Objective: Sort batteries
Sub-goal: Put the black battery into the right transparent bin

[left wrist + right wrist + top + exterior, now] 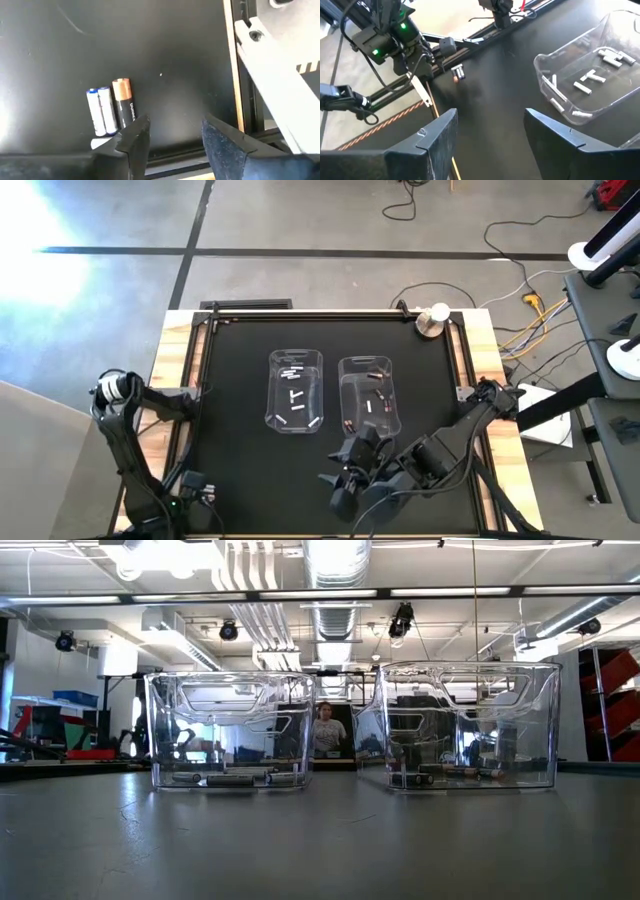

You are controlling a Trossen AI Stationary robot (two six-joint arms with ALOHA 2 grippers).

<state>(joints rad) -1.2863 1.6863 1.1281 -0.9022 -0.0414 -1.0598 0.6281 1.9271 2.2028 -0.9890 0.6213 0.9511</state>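
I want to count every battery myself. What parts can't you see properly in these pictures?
- High view: batteries in the left bin and right bin are too small to count or tell apart.
- Low view: the bins' shiny walls blur the batteries inside.
- Left wrist view: the left gripper covers parts of two of the four loose batteries.
- High view: those loose batteries cannot be made out by the left arm.

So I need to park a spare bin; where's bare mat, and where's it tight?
Free: the mat between the left bin and the left edge, and the strip beyond both bins. Tight: below the right bin, where the right gripper hangs.
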